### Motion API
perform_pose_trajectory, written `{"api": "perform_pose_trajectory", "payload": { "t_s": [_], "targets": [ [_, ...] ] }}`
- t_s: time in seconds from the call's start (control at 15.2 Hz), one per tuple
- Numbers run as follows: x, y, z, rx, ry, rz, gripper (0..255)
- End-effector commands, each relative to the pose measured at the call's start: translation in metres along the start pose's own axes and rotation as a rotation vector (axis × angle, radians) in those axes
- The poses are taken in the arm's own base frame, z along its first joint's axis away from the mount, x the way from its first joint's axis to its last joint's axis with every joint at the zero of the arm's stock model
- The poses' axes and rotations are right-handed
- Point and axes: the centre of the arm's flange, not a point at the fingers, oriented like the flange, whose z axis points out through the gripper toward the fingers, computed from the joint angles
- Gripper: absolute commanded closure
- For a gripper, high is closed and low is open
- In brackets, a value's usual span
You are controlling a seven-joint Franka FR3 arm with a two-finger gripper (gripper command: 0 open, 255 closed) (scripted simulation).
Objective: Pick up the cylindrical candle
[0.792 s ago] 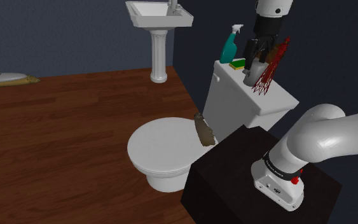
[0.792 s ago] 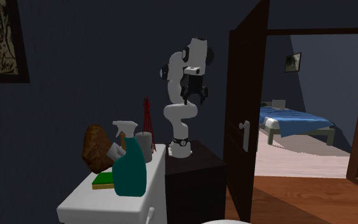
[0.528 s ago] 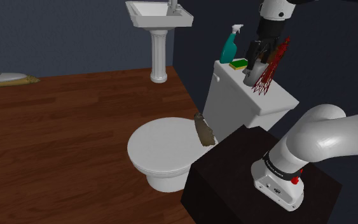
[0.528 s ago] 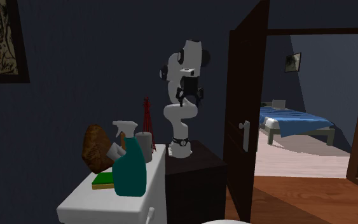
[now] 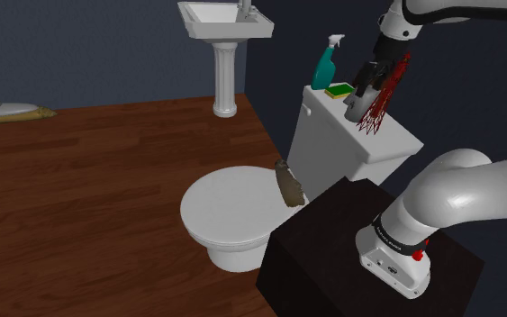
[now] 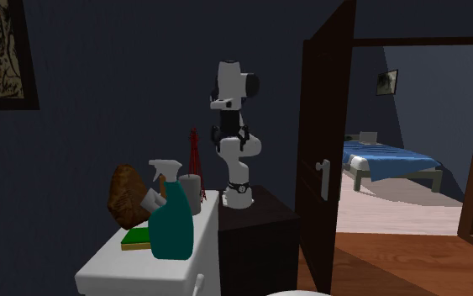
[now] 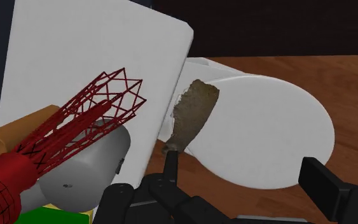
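Observation:
The candle [image 5: 357, 107] is a pale grey cylinder standing on the white toilet tank [image 5: 346, 149], close against a red wire piece [image 5: 384, 97]. My black gripper [image 5: 368, 76] hangs just above it, tilted, fingers apart and empty. The wrist view puts the candle [image 7: 87, 168] beside the left finger, under the red wire piece [image 7: 91, 114], and my gripper [image 7: 222, 194] stands open, touching nothing. In the second exterior view the candle [image 6: 191, 192] stands at the tank's far end, with the gripper [image 6: 228, 134] above and behind it.
A teal spray bottle [image 5: 324, 64] and a green and yellow sponge [image 5: 337, 90] share the tank top. A brown ragged object [image 5: 287, 185] leans between tank and closed toilet lid [image 5: 229, 207]. A pedestal sink [image 5: 224, 27] stands behind. An open door [image 6: 323, 151] is beside the stand [image 5: 359, 252].
The arm has swung and the hand has tilted, shifting slightly towards the shoulder view's right above the candle. The fingers stay apart. Nothing on the tank has moved.

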Motion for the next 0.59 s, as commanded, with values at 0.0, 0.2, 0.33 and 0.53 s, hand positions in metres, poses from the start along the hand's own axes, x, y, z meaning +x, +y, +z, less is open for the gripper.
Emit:
{"api": "perform_pose_trajectory", "payload": {
  "t_s": [0.0, 0.2, 0.33, 0.53],
  "targets": [
    [-0.001, 0.026, 0.011, 0.007, 0.029, 0.001, 0],
    [0.003, 0.063, 0.025, 0.018, 0.069, 0.003, 0],
    [0.006, 0.088, 0.035, 0.026, 0.095, 0.005, 0],
    [0.010, 0.125, 0.050, 0.037, 0.135, 0.008, 0]
  ]
}}
